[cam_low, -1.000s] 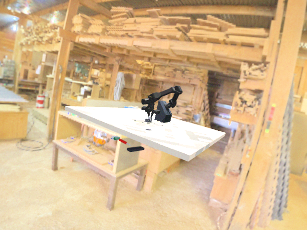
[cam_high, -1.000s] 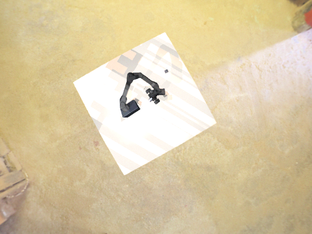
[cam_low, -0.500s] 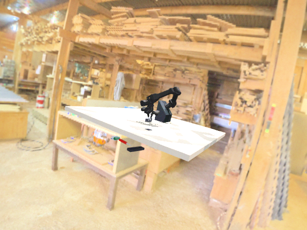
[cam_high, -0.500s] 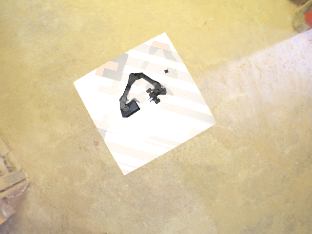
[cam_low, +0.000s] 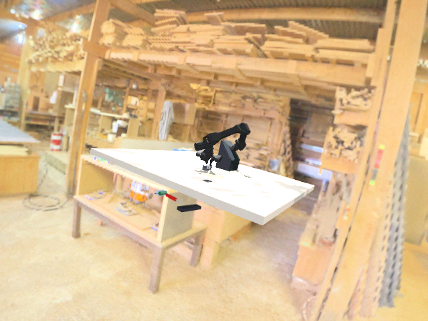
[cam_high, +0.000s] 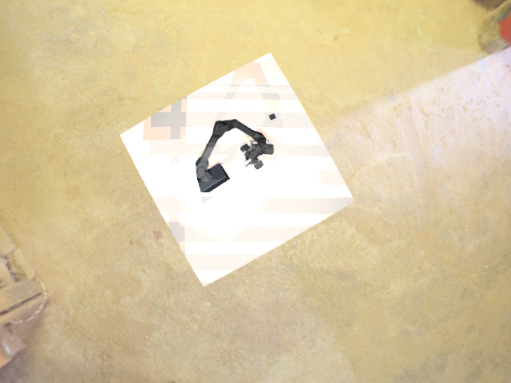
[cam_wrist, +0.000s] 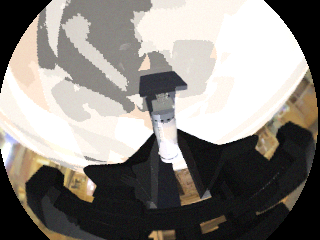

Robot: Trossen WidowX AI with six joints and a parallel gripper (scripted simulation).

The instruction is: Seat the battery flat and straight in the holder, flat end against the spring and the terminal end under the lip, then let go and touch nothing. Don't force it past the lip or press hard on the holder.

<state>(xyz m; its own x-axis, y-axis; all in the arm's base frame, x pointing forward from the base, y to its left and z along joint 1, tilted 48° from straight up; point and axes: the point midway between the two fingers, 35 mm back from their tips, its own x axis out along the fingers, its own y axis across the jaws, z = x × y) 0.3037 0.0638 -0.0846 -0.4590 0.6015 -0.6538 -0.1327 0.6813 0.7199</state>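
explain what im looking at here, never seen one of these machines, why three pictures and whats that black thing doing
The black thing is a robot arm bolted by its base to a white table in a woodworking shop. It ends in a two-fingered pincer.

The three pictures show one moment from three cameras. One looks straight down from high above. One stands off to the side in the shop. The round one sits on the arm's wrist and looks along the pincer.

In that round view the pincer is shut on a pale, slim battery, which sticks out ahead of the fingers. Just beyond its tip is a small dark holder on the table, where the battery should go. The battery is not in it yet.
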